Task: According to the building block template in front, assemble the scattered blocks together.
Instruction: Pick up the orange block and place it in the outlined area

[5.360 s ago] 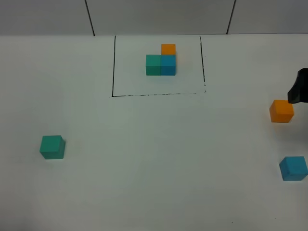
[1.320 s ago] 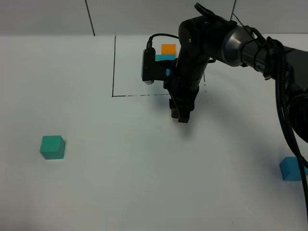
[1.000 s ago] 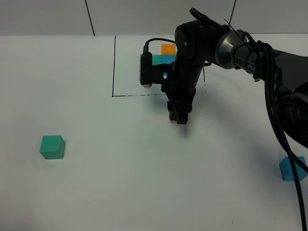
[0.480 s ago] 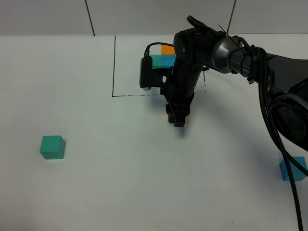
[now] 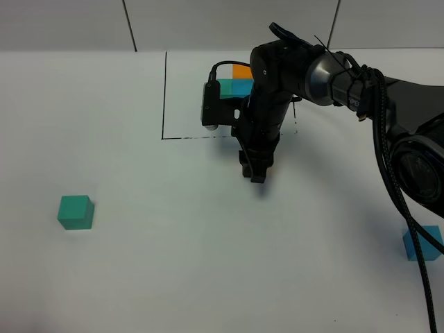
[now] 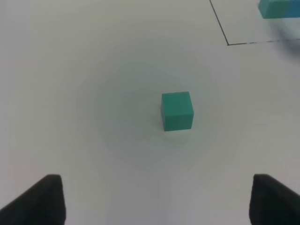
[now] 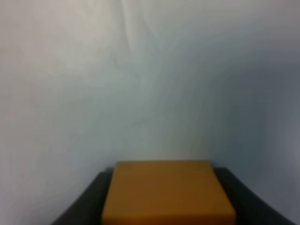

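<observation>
The building block template [image 5: 232, 87] sits inside a thin black drawn rectangle [image 5: 165, 97] at the back; my right arm hides part of it. My right gripper [image 5: 255, 172] points down just in front of that rectangle, shut on the orange block [image 7: 168, 192], which shows between dark fingers [image 7: 86, 201] only in the right wrist view. The teal-green block [image 5: 75, 211] lies alone at the left; in the left wrist view this block [image 6: 177, 110] is ahead of my open left gripper [image 6: 152, 199], well apart from it. The blue block [image 5: 421, 243] rests at the far right edge.
A corner of the template [image 6: 279, 8] and its drawn line [image 6: 220, 23] show in the left wrist view. The right arm's cables [image 5: 399, 187] hang over the right side, partly across the blue block. The white table [image 5: 208, 263] carries nothing else.
The orange block has left its earlier spot at the right and is now in my right gripper near the middle. Over the last second the right gripper stayed still. The left gripper is unchanged.
</observation>
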Controlling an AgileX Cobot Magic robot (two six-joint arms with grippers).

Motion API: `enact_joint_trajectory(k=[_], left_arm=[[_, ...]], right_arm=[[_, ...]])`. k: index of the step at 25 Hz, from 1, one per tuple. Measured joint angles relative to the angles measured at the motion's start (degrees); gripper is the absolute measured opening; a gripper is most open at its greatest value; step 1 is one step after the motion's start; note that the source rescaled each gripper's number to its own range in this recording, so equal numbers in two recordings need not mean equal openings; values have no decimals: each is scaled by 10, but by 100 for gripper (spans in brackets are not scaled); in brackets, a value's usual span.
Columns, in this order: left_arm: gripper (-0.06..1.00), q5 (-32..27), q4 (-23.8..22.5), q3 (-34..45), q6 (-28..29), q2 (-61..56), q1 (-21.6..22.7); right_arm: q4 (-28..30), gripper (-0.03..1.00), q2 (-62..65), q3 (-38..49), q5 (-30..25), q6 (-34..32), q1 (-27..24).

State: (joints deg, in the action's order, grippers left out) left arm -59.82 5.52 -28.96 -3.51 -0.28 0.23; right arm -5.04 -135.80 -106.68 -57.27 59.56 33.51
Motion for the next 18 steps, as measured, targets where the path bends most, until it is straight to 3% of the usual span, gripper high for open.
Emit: enact_joint_trajectory(k=[7,9,11,14,18], left_arm=[[76,0,0,0,0,0,0],[76,0,0,0,0,0,0],[76,0,0,0,0,0,0],[76,0,0,0,0,0,0],[76,0,0,0,0,0,0]], right_arm=[[2,2,0,0,-9,-1,0],[4,8,0,0,-15,-2,0],[6,22,0,0,-22,-4,0],[11,51,1,0,-25,-15,0],[22,75,25,0,-40,-48,-1]])
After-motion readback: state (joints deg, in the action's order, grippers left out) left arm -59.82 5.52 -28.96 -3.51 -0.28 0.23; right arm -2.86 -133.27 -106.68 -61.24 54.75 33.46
